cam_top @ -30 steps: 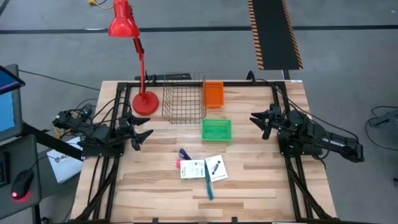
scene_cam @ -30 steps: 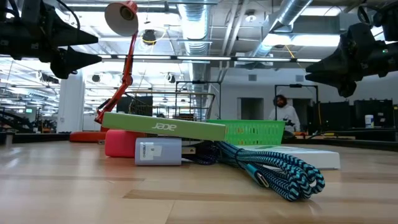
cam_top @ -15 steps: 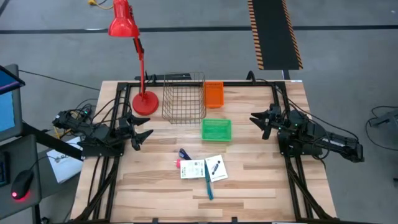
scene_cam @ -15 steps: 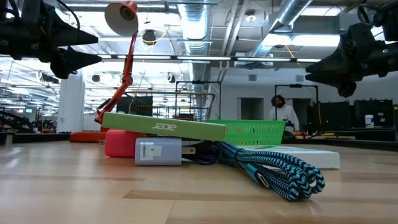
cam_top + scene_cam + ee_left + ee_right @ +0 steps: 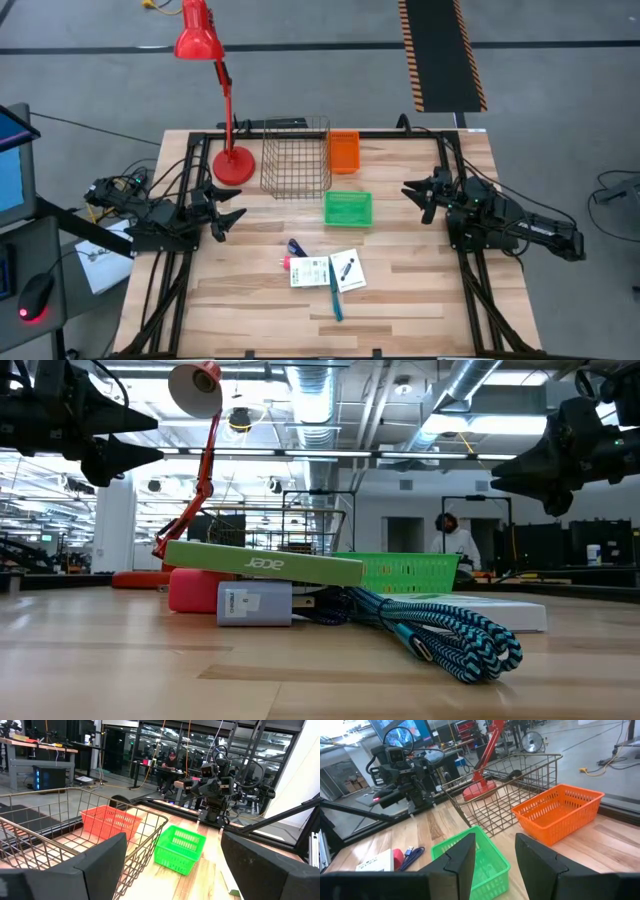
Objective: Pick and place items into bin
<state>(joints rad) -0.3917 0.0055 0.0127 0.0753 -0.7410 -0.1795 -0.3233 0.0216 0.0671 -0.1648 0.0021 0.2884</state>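
Note:
The items lie in a small heap on the table's near middle. It holds two white cards (image 5: 310, 271) (image 5: 347, 270), a teal braided cord (image 5: 335, 298), a dark blue cord piece (image 5: 296, 247) and a tiny pink cube (image 5: 285, 262). In the low view a green-edged white packet (image 5: 262, 564) rests on a pink block (image 5: 195, 590) and a pale-blue block (image 5: 254, 603), beside a teal braided cord (image 5: 450, 630). My left gripper (image 5: 232, 215) hovers open at the table's left. My right gripper (image 5: 412, 195) hovers open at the right. Both are well clear of the items.
A green bin (image 5: 347, 208) stands between the grippers. Behind it are an orange bin (image 5: 344, 151) and a wire basket (image 5: 296, 157). A red lamp's base (image 5: 233, 165) sits at the far left. Black frame rails run along both table sides. A person (image 5: 455, 540) stands far off in the room.

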